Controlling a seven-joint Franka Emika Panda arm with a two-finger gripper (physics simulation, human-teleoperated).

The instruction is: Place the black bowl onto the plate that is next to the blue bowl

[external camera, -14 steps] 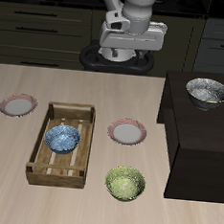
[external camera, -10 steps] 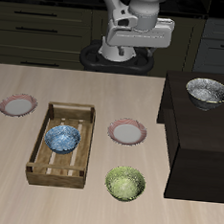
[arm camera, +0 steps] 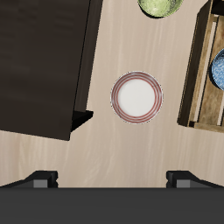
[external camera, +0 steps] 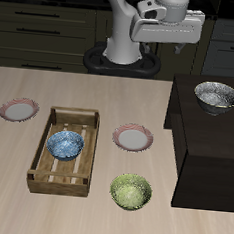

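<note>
Fingers (external camera: 167, 53) have swung toward the black bowl (external camera: 217, 96) on the dark box (external camera: 202, 147), spread and empty; plate (external camera: 133, 139) waits beside the blue bowl (external camera: 64, 145).

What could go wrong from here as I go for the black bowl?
The black bowl sits raised on the dark box, so a low approach by the gripper could strike the box edge. Two alike plates exist: the plate beside the tray holding the blue bowl is the target, not the far plate.
</note>
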